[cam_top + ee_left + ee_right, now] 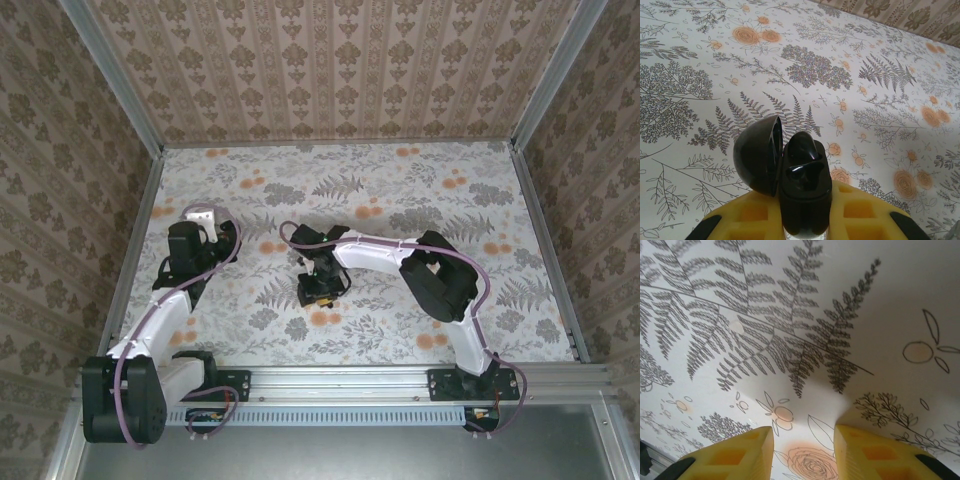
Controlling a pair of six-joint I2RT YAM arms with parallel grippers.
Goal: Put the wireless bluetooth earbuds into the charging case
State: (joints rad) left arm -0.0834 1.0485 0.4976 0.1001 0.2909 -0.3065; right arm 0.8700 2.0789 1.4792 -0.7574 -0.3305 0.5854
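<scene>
My left gripper (805,210) is shut on a glossy black charging case (805,185), held upright between the yellow pads (747,212). Its round lid (756,154) stands open to the left. A shiny black earbud-like shape (807,145) sits in the case's far socket, and the near socket looks hollow. In the top view the left gripper (187,268) is at the table's left. My right gripper (320,288) hangs low over the middle of the table. Its yellow fingers (867,450) are open, with only the floral cloth between them (804,440). No loose earbud is visible.
The floral tablecloth (400,190) covers the whole work surface, inside patterned walls with metal corner posts (120,95). A metal rail (350,375) runs along the near edge by the arm bases. The right arm's elbow (440,275) sits bent at the right of centre.
</scene>
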